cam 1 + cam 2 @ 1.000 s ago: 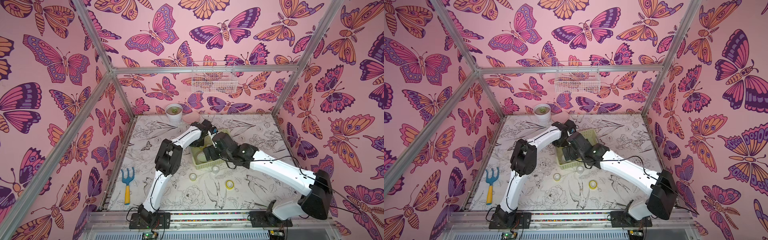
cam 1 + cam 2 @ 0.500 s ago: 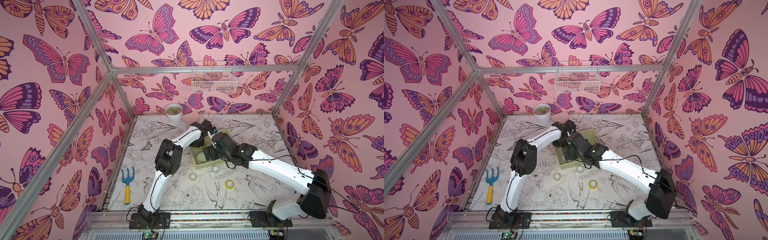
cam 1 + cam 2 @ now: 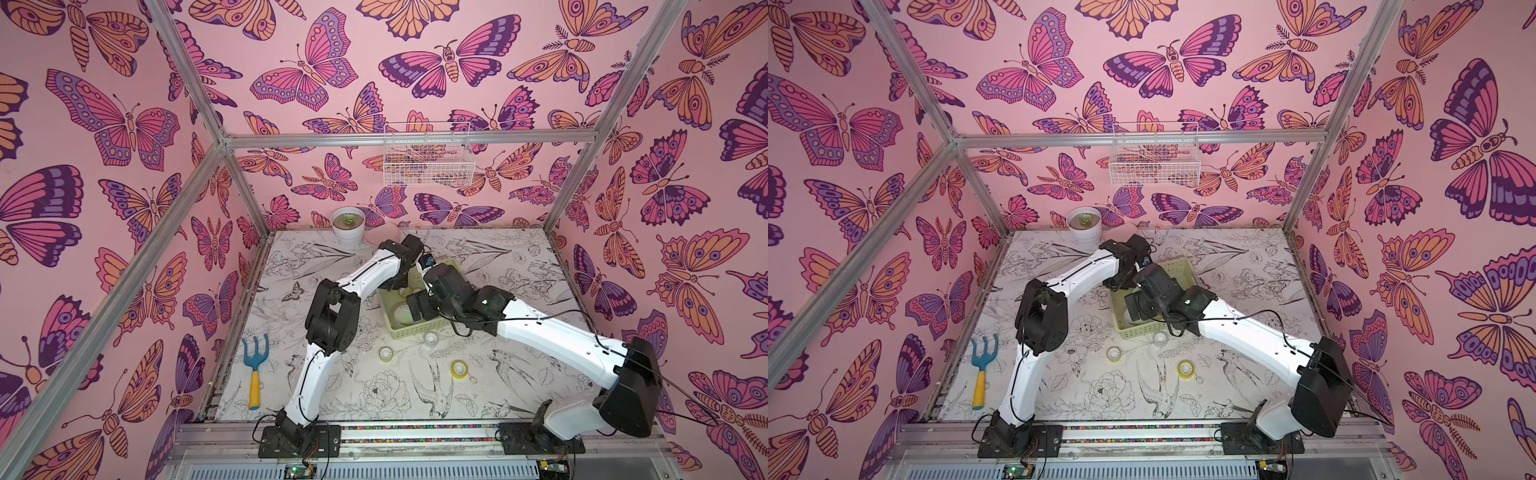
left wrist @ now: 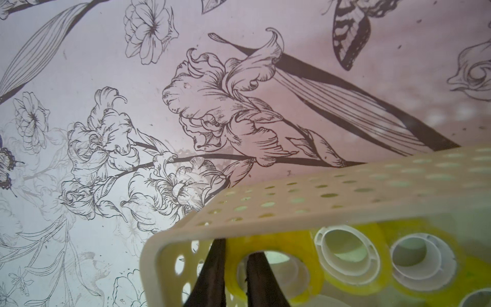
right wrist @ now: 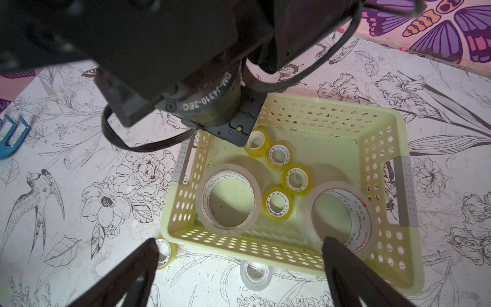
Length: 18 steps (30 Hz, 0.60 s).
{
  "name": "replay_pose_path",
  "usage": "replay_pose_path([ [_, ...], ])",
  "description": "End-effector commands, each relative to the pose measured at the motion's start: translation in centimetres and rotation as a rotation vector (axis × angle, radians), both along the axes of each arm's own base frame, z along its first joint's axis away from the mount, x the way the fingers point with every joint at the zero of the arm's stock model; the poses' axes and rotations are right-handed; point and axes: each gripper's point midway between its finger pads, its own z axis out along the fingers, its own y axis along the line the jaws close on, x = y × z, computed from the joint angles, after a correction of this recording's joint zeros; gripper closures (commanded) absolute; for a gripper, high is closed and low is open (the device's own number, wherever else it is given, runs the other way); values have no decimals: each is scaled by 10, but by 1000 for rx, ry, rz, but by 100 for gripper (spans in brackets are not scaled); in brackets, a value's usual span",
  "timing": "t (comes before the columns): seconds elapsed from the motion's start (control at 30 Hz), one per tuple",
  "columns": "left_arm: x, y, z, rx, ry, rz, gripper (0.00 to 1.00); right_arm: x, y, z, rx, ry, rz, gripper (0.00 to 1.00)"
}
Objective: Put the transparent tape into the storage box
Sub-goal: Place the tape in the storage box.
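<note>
Pinching a yellow tape ring by its wall with the left hand, low in the storage box far left corner, likely for release; holding the right hand wide and empty above.

The storage box is showing pale yellow-green, dotted with round holes. Inside the box, each small tape ring is glowing yellow around a white core; two wide rolls are looking whitish-clear. Around the box, the tabletop is wearing black-line flowers and birds on white; the walls are carrying purple-orange butterflies on pink.
</note>
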Motion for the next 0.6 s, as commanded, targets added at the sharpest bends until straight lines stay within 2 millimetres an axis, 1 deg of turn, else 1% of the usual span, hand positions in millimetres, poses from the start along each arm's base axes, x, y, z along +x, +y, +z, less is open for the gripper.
replay_pose_path([
  [0.0, -1, 10, -1, 30, 9, 15, 100, 4, 1, 2, -5, -3, -1, 1],
  [0.17, -5, 10, -24, 47, 62, 6, 97, 4, 0, 2, -6, -2, -2, 1],
  [0.27, -7, 9, -35, 50, 87, 2, 96, 4, -1, 2, -6, -1, -3, 1],
  [0.43, -8, 6, -45, 43, 114, -9, 93, 4, 0, 2, -5, 0, -4, 1],
  [0.47, -9, 5, -46, 40, 119, -13, 89, 4, -1, 3, -4, -2, -3, 1],
  [0.5, -9, 4, -46, 36, 121, -14, 91, 4, 0, 3, -3, -2, -3, 1],
  [0.57, -9, 4, -45, 35, 119, -13, 98, 3, -1, 2, -5, -1, -4, 1],
])
